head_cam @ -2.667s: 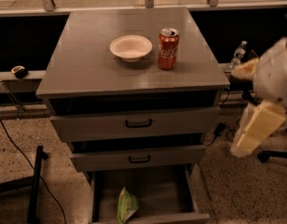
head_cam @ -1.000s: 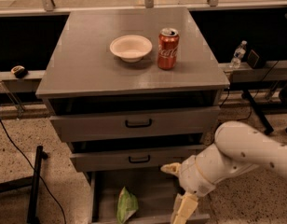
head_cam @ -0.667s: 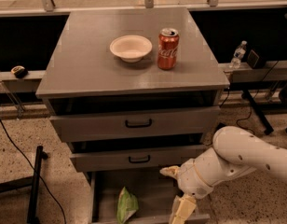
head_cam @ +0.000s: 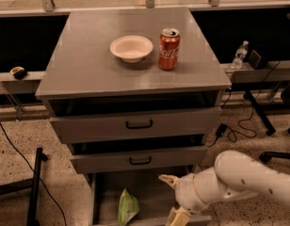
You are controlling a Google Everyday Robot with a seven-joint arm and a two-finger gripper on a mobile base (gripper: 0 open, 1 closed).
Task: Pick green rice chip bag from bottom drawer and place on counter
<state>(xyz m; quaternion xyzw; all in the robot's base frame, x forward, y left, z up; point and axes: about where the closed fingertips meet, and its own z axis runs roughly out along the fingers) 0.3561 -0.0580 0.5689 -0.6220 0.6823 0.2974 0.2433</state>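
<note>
The green rice chip bag (head_cam: 127, 206) lies in the open bottom drawer (head_cam: 96, 197), left of its middle. My gripper (head_cam: 172, 198) is at the end of the white arm, low over the right part of that drawer, to the right of the bag and not touching it. Its two tan fingers (head_cam: 166, 179) stand apart, so it is open and empty. The grey counter (head_cam: 84, 65) tops the cabinet above.
A white bowl (head_cam: 131, 47) and a red soda can (head_cam: 168, 49) stand on the counter. The two upper drawers with black handles (head_cam: 139, 124) are slightly pulled out. A water bottle (head_cam: 239, 54) and cables (head_cam: 239, 126) are at the right; a black stand (head_cam: 34, 187) is at the left.
The arm has come down from the cabinet's right side to the bottom drawer. In the last second it has edged slightly left toward the bag. The bag has not moved.
</note>
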